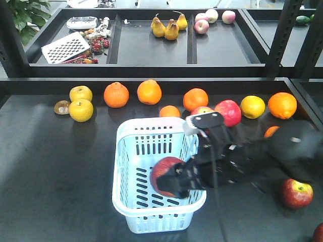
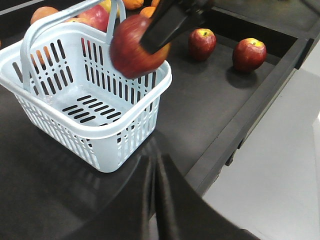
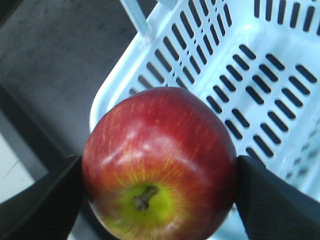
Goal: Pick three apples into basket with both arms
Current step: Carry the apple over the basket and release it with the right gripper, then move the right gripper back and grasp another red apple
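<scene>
A dark red apple (image 3: pixel 157 165) with a yellow-green patch round its stem is pinched between the black fingers of the right claw (image 1: pixel 171 181). It hangs above the rim at one corner of the pale blue-white slotted plastic basket (image 1: pixel 146 121). The basket stands upright on the dark worktop (image 1: pixel 50 166), its floor bare and one loop handle raised. Two more dark red apples (image 2: pixel 202 43) (image 2: pixel 249 54) lie apart on the worktop beside it. The blurred left claw (image 2: pixel 155 200), fingers together, hangs near the basket.

Glossy, smooth apple (image 3: pixel 159 165) skin; pale moulded plastic basket (image 3: pixel 120 82); matt dark tabletop (image 1: pixel 50 166).
</scene>
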`<state>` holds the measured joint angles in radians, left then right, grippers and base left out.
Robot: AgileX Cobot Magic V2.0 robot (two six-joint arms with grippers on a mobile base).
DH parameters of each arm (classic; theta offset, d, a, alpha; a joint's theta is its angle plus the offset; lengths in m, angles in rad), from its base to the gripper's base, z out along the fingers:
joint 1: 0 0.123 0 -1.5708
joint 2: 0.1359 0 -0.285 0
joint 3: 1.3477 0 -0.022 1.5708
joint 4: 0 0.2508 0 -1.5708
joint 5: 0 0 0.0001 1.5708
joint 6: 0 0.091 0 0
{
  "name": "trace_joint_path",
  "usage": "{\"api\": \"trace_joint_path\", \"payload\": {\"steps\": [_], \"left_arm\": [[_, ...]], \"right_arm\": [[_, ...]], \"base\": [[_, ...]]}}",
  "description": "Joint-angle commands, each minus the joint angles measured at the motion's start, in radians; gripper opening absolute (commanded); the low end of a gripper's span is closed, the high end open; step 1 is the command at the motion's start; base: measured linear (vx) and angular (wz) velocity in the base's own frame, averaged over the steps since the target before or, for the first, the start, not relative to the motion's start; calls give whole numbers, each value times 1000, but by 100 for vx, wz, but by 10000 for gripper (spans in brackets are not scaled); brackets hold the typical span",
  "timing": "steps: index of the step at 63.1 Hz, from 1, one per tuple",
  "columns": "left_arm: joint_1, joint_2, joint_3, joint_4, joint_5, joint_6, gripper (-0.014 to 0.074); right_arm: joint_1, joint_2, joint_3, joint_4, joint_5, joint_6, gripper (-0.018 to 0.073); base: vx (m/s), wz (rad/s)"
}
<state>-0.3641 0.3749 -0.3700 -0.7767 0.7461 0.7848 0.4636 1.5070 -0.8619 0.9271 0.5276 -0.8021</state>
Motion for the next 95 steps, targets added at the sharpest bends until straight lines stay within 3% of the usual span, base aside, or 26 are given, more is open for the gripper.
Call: {"api": "trace_joint_path", "payload": {"steps": [1,12,17,27,32,40,46,54,69,76,82,95], "left_arm": [[-2,6,-25,-47,-48,-8,-6],[-2,6,-25,-47,-48,-8,-6],[-2,6,-25,-47,-48,-8,-6],[-2,6,-25,-47,-48,-8,-6],[-2,6,-25,-47,-48,-8,-6],[-2,6,-25,-47,-48,-8,-6],[-2,6,-25,-47,-48,-8,-6],[-2,6,-25,-47,-48,-8,-6],[-2,6,-25,-47,-48,-8,-6],[-2,6,-25,-47,-48,-8,-6],[-2,6,-25,-47,-48,-8,-6],[-2,6,-25,-47,-48,-8,-6]], "right_arm": [[5,26,-87,38,-39,-18,190],[5,97,-154,32,-27,-15,517],[5,104,-157,27,-23,-16,618],[5,103,-157,18,-20,-10,664],[5,102,-157,17,-13,-3,629],[0,73,-157,-17,15,21,491],[-26,28,-157,-97,66,99,293],[-89,-53,-157,-282,175,242,-18],[-249,-153,-157,-655,240,545,5],[-355,-139,-157,-784,239,659,57],[-443,-108,-157,-808,231,657,151],[-589,-3,-157,-808,180,682,530]], "base": [[0,0],[0,0],[0,0],[0,0],[0,0],[0,0],[0,0],[0,0],[0,0],[0,0],[0,0],[0,0]]}}
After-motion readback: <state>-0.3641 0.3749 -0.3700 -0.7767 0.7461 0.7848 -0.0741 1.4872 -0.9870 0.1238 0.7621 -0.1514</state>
